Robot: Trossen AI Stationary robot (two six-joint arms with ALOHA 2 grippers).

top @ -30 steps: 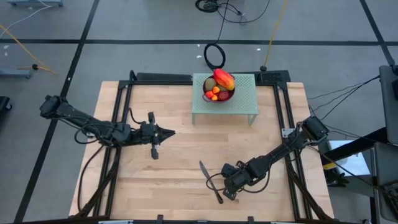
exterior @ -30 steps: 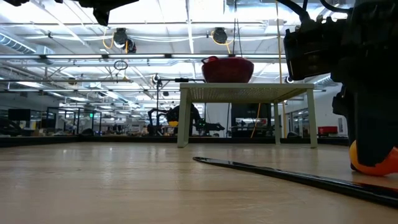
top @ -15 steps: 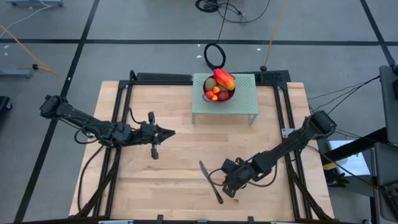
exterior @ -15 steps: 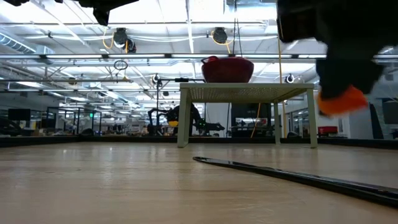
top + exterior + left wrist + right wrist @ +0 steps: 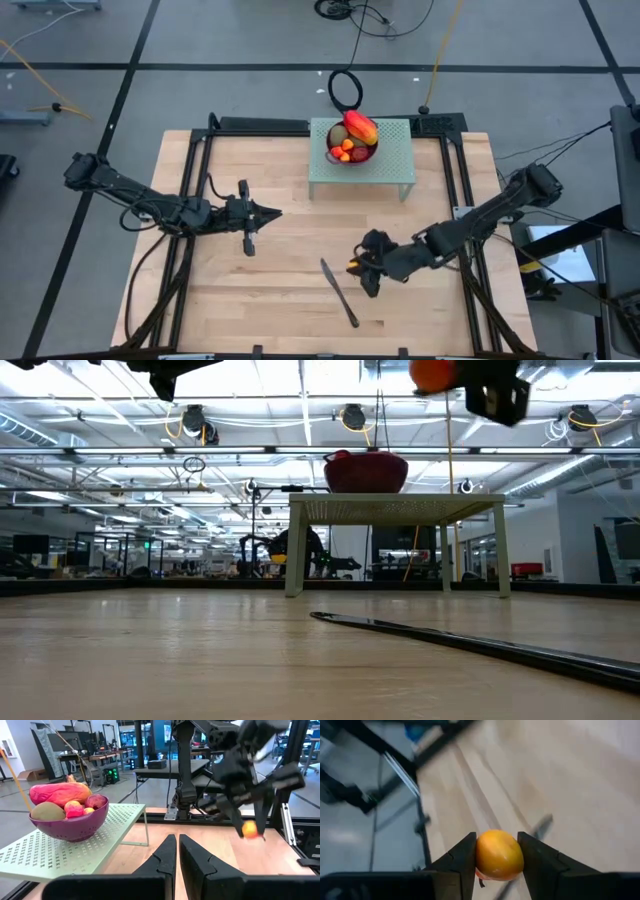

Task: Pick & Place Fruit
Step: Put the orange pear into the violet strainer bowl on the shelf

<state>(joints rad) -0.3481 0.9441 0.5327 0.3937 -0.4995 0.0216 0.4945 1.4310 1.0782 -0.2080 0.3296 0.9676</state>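
Orange and small, a round fruit (image 5: 499, 855) sits pinched between the two fingers (image 5: 461, 860) of the right gripper (image 5: 358, 266), which hangs in the air above the wooden worktop (image 5: 280, 300), clear of the boards. From the low camera the same piece shows high up near the ceiling lights, so it is well off the surface. In the left wrist view it shows as a small orange ball at the tip of the far arm.

Just beside and below that gripper a long dark-handled knife (image 5: 339, 292) lies flat on the wood, untouched.

At the back of the worktop stands a pale green perforated stand (image 5: 395, 160), and on it a purple perforated bowl (image 5: 75, 827). Inside the bowl lies the rest of the fruit: an elongated red-yellow mango (image 5: 60, 793) across the top, a brownish-green kiwi (image 5: 47, 811) next to it, a dark red round piece (image 5: 96, 801) and some small orange-red ones (image 5: 74, 809). The bowl is well apart from the lifted orange piece.

Over on the other side, the left gripper (image 5: 270, 212) waits above the worktop with its fingers (image 5: 164, 859) brought together and nothing between them, pointing toward the middle.
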